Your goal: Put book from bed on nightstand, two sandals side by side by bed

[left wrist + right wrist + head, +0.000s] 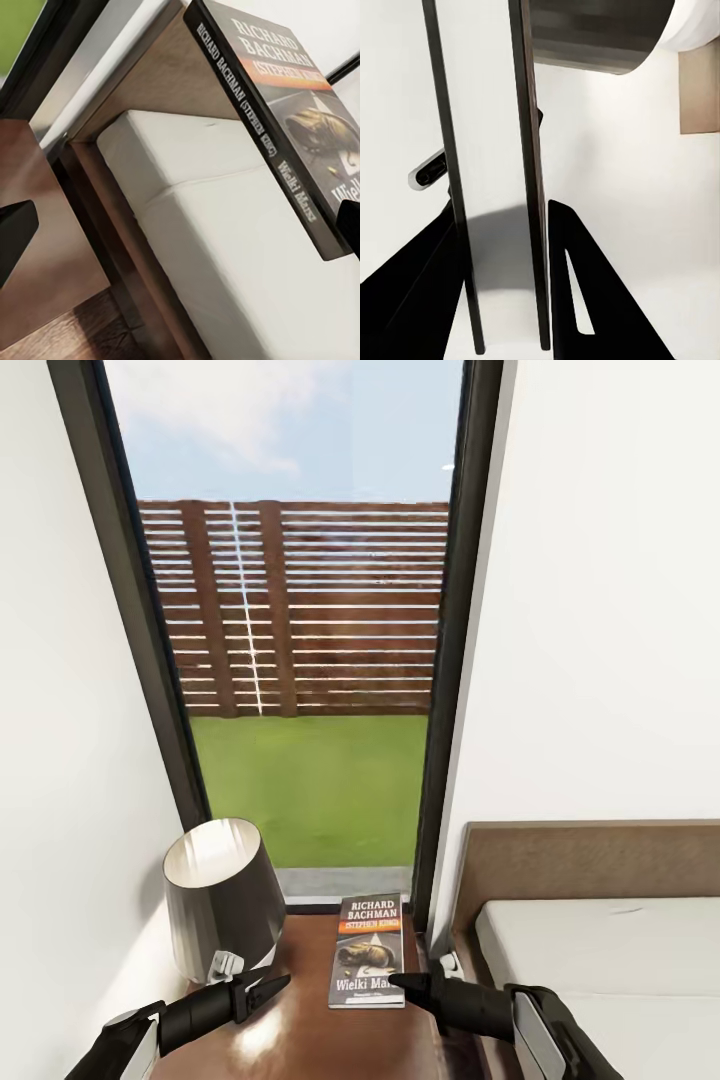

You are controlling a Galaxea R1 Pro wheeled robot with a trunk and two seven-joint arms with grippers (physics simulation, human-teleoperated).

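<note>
The book (368, 950), a dark paperback with an orange band reading "Stephen King", hangs flat just over the nightstand (300, 1030), right of the lamp. My right gripper (400, 982) is shut on its near right corner. In the right wrist view the book (495, 187) stands edge-on between both black fingers (577, 285). I cannot tell whether it touches the wood. My left gripper (275, 988) is open and empty beside the lamp's base. From the left wrist the book (285, 127) shows spine-first in front of the bed (225, 247). The sandals are out of view.
The lamp (225, 895), with its dark shade, takes up the nightstand's left half. The bed (600, 960) and its brown headboard (590, 860) lie close on the right. A tall window (300, 660) stands behind the nightstand, with white walls on both sides.
</note>
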